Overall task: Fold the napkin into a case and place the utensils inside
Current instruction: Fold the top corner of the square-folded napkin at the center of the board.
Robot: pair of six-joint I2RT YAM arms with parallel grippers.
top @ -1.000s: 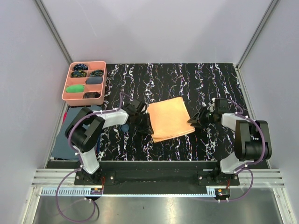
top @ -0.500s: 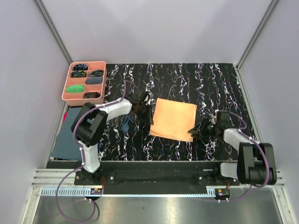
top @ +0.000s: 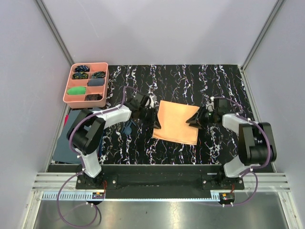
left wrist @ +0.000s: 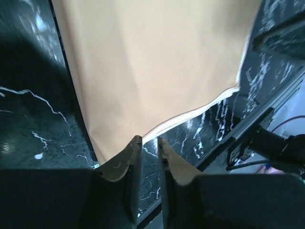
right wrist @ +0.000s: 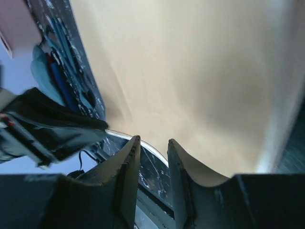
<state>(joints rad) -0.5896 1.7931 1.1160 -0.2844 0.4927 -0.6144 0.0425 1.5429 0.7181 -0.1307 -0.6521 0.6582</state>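
The peach-orange napkin [top: 176,122] lies flat on the black marbled table as a folded, layered rectangle. My left gripper [top: 156,123] is low at its left edge. In the left wrist view the napkin [left wrist: 152,71] fills the frame beyond my left gripper [left wrist: 148,140], whose jaws stand narrowly open with only table showing between them. My right gripper [top: 194,119] is at the napkin's right edge; in its wrist view my right gripper [right wrist: 153,140] is open and empty, over the near edge of the napkin [right wrist: 200,81]. The dark blue utensils [top: 127,128] lie left of the napkin, partly under my left arm.
A pink compartment tray [top: 108,82] with small coloured bundles stands at the back left. A dark blue-grey cloth [top: 64,140] lies at the table's left edge. Grey walls enclose the table on three sides. Both arm bases are at the near edge.
The napkin has turned and settled flatter. My left gripper moved back, then returned to the napkin's left edge. My right gripper dropped toward the near edge, then came back to the right edge.
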